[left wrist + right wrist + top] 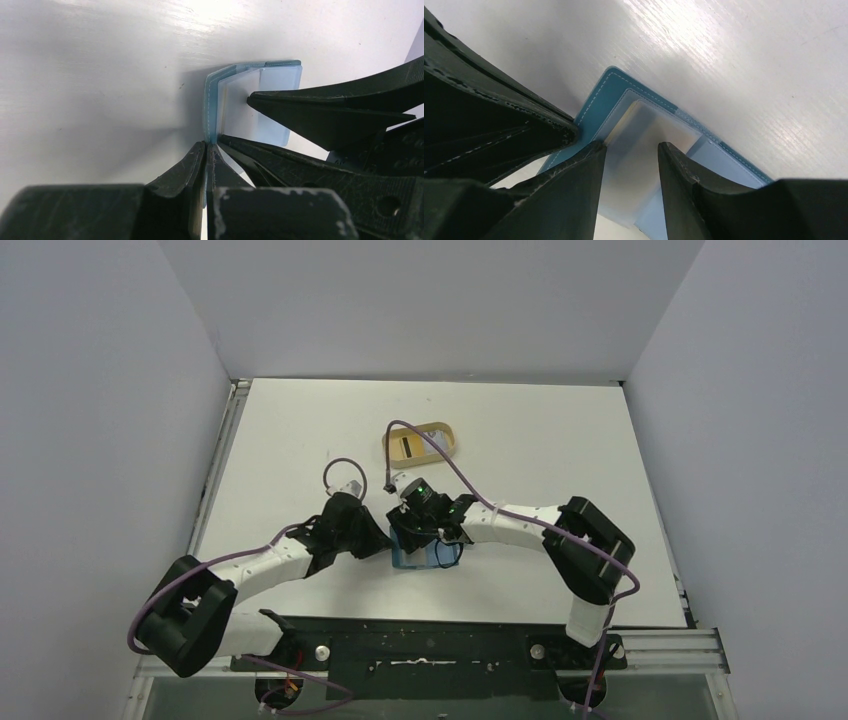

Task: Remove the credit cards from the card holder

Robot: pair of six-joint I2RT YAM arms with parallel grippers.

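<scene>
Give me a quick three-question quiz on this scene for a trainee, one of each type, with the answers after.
1. True or false: the left end effector is shut on an edge of the card holder.
2. The right end effector has its jaws: A) shut tight; B) apart, over a pale card in the holder; C) around a cable.
3. Fill the gap: in the top view, the tan oval thing beyond the card holder is a ____.

Key: 1 true; 2 B; 3 tray.
</scene>
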